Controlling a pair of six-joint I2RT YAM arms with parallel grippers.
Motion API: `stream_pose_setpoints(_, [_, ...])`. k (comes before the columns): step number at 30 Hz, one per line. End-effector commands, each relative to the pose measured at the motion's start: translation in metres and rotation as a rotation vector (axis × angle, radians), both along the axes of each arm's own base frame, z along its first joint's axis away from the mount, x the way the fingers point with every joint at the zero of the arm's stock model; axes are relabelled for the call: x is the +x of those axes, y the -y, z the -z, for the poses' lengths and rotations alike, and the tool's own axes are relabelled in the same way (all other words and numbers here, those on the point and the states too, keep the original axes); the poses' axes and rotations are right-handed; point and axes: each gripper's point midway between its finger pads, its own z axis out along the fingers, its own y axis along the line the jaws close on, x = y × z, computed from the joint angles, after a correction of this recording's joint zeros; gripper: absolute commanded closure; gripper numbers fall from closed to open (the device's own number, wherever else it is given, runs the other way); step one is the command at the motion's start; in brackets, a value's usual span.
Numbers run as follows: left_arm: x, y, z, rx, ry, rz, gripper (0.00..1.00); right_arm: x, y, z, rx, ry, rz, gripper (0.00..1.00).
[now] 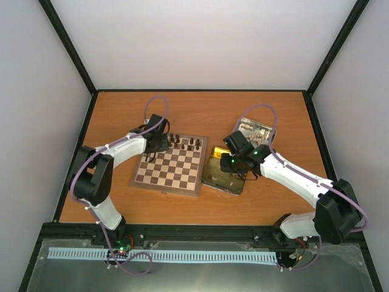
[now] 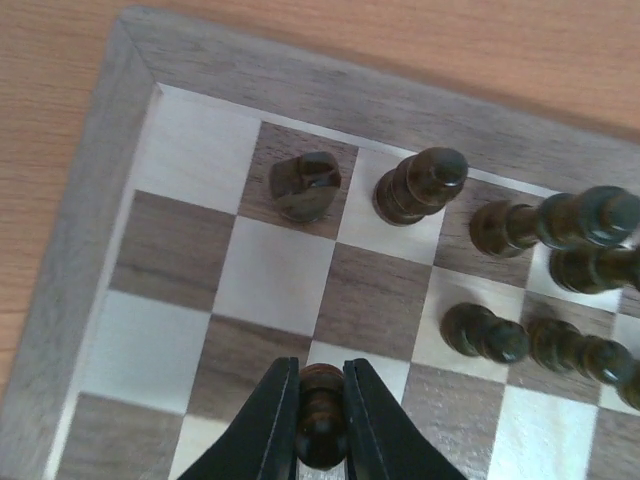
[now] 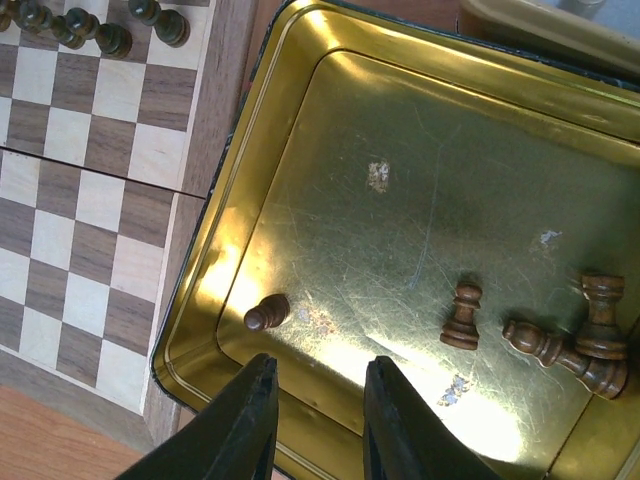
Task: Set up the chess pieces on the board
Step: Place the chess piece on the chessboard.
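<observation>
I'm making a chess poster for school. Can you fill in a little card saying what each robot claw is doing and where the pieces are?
left gripper: shut on a dark pawn, over the chessboard
right gripper: open, empty, over the gold tin
in the tin: lying pawn, standing pawn, rook, another toppled piece
on the board: dark pieces standing near one corner

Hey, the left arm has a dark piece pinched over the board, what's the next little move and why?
Probably carry it to the empty dark square beside the pawns. The left gripper is shut on a dark piece short of that row, and that square stands bare.
</observation>
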Motion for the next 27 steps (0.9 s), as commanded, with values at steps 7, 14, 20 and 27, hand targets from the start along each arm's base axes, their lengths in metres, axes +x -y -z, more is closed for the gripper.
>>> stream_pose_setpoints(7, [0.027, 0.013, 0.001, -0.020, 0.025, 0.047, 0.90, 0.003, 0.005, 0.000, 0.016, 0.024, 0.033, 0.74])
stream_pose_setpoints(14, [0.035, 0.013, 0.016, 0.007, 0.003, 0.042, 0.88, 0.001, 0.007, 0.000, 0.014, 0.022, 0.039, 0.74])
stream_pose_setpoints(20, [0.034, 0.010, 0.018, 0.022, -0.006, 0.039, 0.79, 0.000, 0.008, 0.000, 0.012, 0.021, 0.042, 0.74])
stream_pose_setpoints(27, [0.023, 0.010, -0.015, -0.016, 0.029, 0.042, 0.61, 0.003, 0.014, -0.005, -0.018, 0.042, 0.051, 0.73])
